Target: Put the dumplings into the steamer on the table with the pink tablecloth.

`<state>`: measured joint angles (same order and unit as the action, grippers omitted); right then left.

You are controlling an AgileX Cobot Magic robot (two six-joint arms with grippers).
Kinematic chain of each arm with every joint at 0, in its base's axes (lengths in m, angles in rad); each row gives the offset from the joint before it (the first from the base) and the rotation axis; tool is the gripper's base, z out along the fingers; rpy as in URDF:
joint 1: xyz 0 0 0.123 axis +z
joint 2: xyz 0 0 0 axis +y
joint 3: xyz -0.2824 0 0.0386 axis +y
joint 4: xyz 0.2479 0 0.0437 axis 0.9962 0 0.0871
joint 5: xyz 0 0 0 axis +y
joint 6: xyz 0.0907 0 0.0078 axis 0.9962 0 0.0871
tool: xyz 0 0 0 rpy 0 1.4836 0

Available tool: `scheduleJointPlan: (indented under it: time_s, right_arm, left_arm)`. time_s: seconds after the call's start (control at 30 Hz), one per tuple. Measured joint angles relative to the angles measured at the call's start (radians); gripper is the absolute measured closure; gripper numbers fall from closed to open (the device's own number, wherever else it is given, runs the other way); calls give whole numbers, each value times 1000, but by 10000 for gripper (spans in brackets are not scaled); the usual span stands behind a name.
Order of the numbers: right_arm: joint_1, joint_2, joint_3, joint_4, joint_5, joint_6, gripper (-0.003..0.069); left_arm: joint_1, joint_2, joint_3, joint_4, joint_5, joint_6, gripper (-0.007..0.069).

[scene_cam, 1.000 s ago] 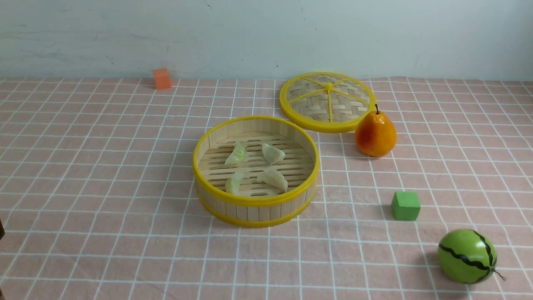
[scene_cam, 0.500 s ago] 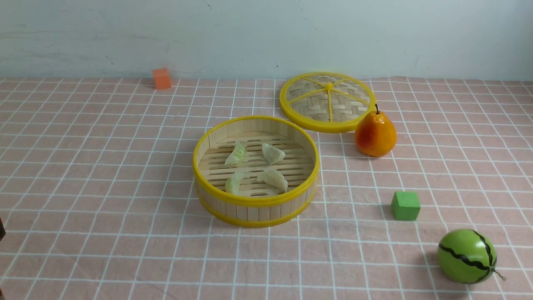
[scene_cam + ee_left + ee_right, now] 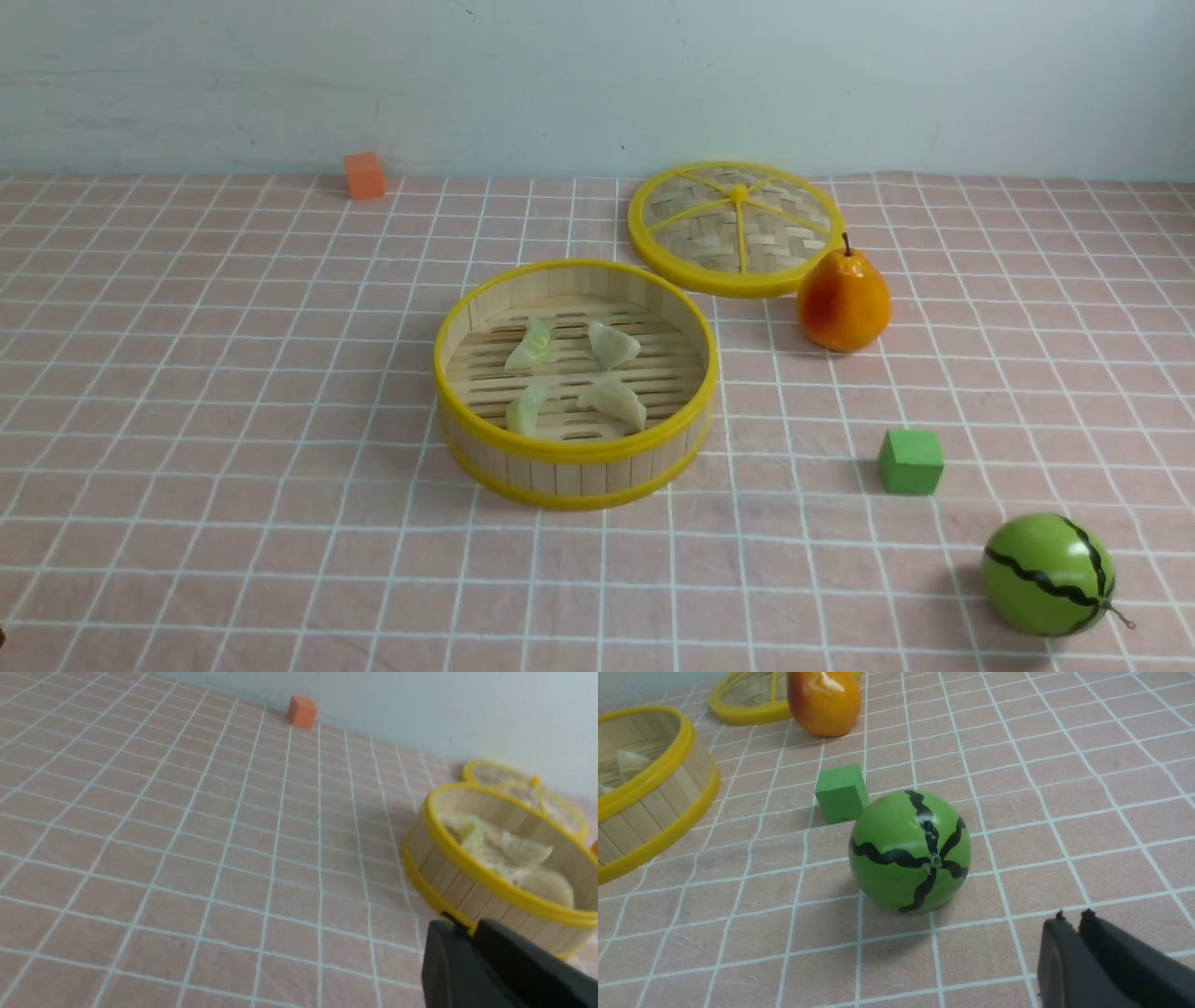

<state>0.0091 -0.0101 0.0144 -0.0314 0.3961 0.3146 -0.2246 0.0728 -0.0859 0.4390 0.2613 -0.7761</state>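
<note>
The steamer (image 3: 574, 467) stands mid-table on the pink tablecloth (image 3: 233, 373). Inside it lie the dumplings: two pale green (image 3: 529, 347) (image 3: 525, 411) and two cream-white (image 3: 612, 345) (image 3: 613, 401). The steamer also shows in the left wrist view (image 3: 444, 863) and at the edge of the right wrist view (image 3: 649, 812). My left gripper (image 3: 469, 926) is shut and empty, apart from the steamer, to its left and nearer me. My right gripper (image 3: 1071, 917) is shut and empty, just short of the watermelon. Neither gripper shows in the front view.
The flat woven lid (image 3: 735, 227) lies behind the steamer, an orange pear (image 3: 842, 301) beside it. A green cube (image 3: 909, 460) and a toy watermelon (image 3: 1046, 574) sit at the front right. An orange cube (image 3: 363, 175) sits by the back wall.
A dark piece of the left arm at the front view's left edge has moved down, almost out of sight. Nothing on the table has moved.
</note>
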Motion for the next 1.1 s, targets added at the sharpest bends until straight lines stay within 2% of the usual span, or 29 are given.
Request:
scheduleJointPlan:
  time_s: [0.07,0.13,0.17,0.23,0.3,0.4,0.5,0.63,1.1]
  right_arm:
    - [0,0,0,0,0,0,606]
    - [0,0,0,0,0,0,606]
    - [0,0,0,0,0,0,606]
    - [0,0,0,0,0,0,605]
    - [0,0,0,0,0,0,603]
    - [0,0,0,0,0,0,598]
    - [0,0,0,0,0,0,593]
    - [0,0,0,0,0,0,584]
    - [0,0,0,0,1,0,574]
  left_arm:
    - [96,-63,77,-107,-125,109,638]
    - [139,-79,104,-187,-157,188,638]
    - [143,-79,105,-196,-157,188,638]
    - [166,-83,110,-300,-111,286,638]
    - [168,-83,110,-329,-69,318,638]
    - [170,-83,112,-382,88,388,638]
    - [170,-83,116,-399,132,447,638]
    - [170,-83,116,-402,138,484,638]
    - [170,-83,116,-404,138,490,638]
